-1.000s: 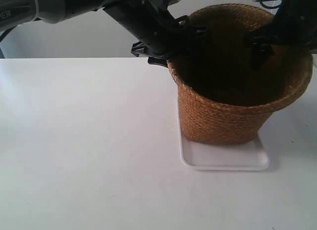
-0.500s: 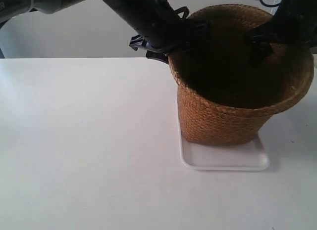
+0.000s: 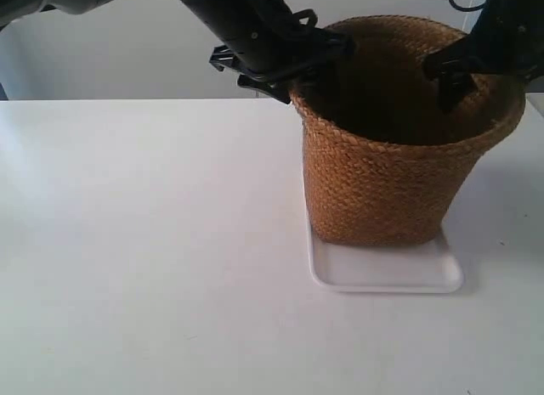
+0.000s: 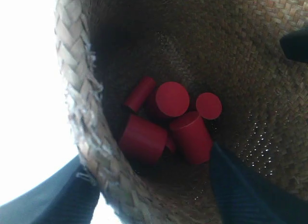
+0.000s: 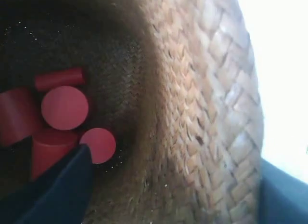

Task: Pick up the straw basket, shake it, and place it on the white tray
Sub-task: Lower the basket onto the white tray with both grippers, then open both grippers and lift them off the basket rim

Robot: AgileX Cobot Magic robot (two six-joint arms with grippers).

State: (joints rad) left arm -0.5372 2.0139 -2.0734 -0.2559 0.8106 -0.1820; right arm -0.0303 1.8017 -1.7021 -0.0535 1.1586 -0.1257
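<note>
Jaws: both pairs stand wide. The left gripper (image 4: 147,154) and the right gripper (image 5: 174,154) each straddle the basket wall, one finger inside and one outside, with no squeeze that I can see.
Rim: the braided edge of the straw basket (image 3: 374,183) runs between each pair of fingers, at opposite sides of the mouth.
Inside: red cylinders (image 4: 171,98) lie loose on the dark bottom.
Base: the basket stands upright on the white tray (image 3: 382,276), with a bare strip of tray in front.
Table: a white table (image 3: 153,242) surrounds the tray.
Stage: the lift has not begun.
Next move: the basket's axis is vertical with the wall between the fingers, so each gripper should close on the wall, then lift.
Nearer arm: neither, as both are at the rim.
</note>
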